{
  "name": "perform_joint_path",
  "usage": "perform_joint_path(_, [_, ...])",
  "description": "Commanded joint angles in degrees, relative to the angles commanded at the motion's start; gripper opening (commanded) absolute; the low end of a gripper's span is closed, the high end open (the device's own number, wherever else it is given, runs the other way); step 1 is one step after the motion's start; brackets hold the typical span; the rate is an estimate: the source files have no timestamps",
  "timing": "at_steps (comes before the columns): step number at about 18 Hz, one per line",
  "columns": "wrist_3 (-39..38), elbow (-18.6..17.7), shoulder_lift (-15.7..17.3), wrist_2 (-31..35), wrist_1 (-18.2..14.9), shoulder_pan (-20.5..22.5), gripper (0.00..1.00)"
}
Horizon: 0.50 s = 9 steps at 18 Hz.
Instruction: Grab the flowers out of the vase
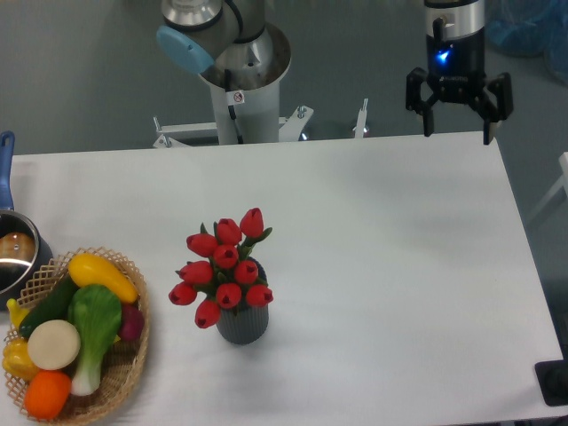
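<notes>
Flowers (224,268) are standing upright in the ribbed dark grey cylindrical vase (242,324), left of counter (390,266) centre, red buds fanning up and leftward. Tool (458,111) is hanging at the far right edge, fingers spread wide, holding nothing.

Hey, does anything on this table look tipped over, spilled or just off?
Nothing stands out. The vase stands upright with the flowers in it, and the basket holds its vegetables neatly. The gripper hangs open at the table's far edge.

Red flowers (225,266) (green leaves), ribbed dark grey vase (242,325), white table (390,248)
</notes>
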Motion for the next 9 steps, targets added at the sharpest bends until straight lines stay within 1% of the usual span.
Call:
perform_joint_path(3, [-3.4,-0.4,-0.1,-2.5,0.1,0.0,1.0])
perform_joint_path(6, [-7.5,-0.7,-0.6,-6.9,0.1,0.0,1.0])
perform_joint_path(9, [-8.2,-0.9,-1.1,-7.7,0.3,-0.1,1.0])
